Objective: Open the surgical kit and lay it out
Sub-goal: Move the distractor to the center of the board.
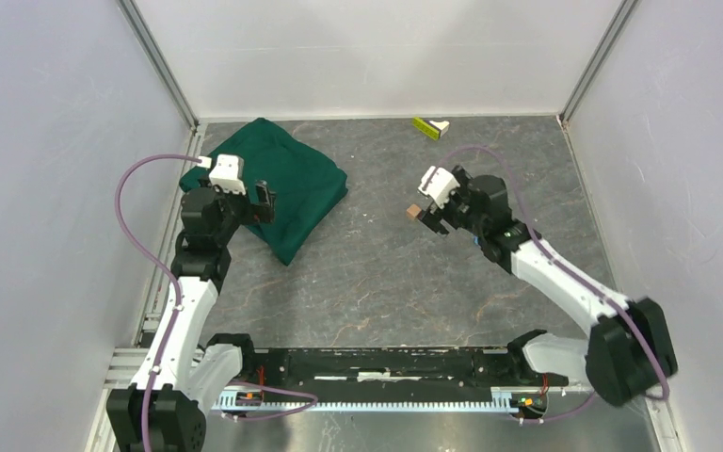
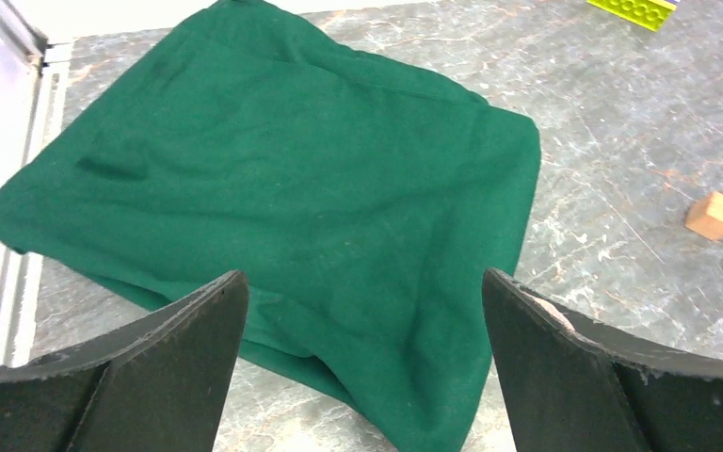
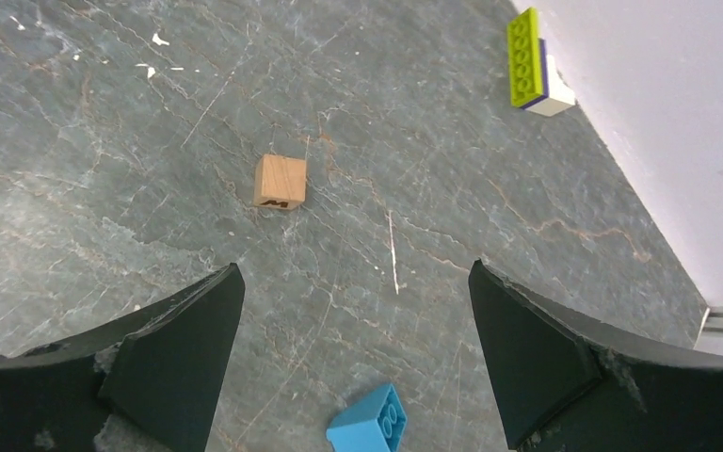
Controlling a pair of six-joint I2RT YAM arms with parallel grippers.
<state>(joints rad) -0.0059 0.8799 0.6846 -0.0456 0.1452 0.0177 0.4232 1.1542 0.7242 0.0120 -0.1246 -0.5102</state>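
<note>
The surgical kit [image 1: 287,184], a folded dark green bundle, lies at 10 o'clock on the surface [image 1: 386,282]. The left end effector [image 2: 362,292] hovers released over its near edge. The right end effector [image 3: 353,282], also released, hangs toward 2 o'clock near a wooden cube [image 3: 280,181].

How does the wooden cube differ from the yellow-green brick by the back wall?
The wooden cube is plain brown and compact; the yellow-green brick is long, studded, with a white piece attached. The cube sits out in the open; the brick lies close to the wall. Both rest loose on the table.
</note>
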